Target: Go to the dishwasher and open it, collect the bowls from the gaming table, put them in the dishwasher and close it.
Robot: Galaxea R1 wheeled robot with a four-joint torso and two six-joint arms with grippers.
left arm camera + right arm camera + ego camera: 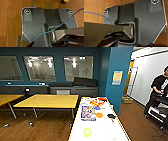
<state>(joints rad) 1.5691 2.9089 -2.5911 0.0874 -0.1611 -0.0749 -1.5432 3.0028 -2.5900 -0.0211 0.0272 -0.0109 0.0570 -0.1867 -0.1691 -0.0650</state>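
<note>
Gaming table (105, 133): in the head view, a long glossy white top with a yellow rim, running from the near edge away toward the blue pillar (117, 74), right of centre.
Bowls: three on that white top, well apart. Pale yellow-green bowl (87, 132) nearest, toward the left edge; orange bowl (99, 115) farther along, mid-table; black bowl (111, 116) just right of the orange one, near the right rim.
Game box (88, 113): flat and colourful, lying left of the orange bowl; more colourful items (96, 102) sit at the far end (too blurred to name).
Yellow-wood tables (47, 101): left of the gaming table, on thin legs, over brown wood floor (50, 127).
Far wall: dark blue with windows (78, 67), a long dark counter (72, 89) below.
Person (160, 89): in a black top, far right, standing at a dark cart (158, 113).
Left wrist view: dark robot plate over brown floor (10, 25), a thin blue cable (56, 28) crossing it.
Right wrist view: dark plate and bar over wood floor (94, 7), a blue cable (99, 14) at one side.
Grippers: whether the left or right fingers are spread or closed, I cannot tell.
</note>
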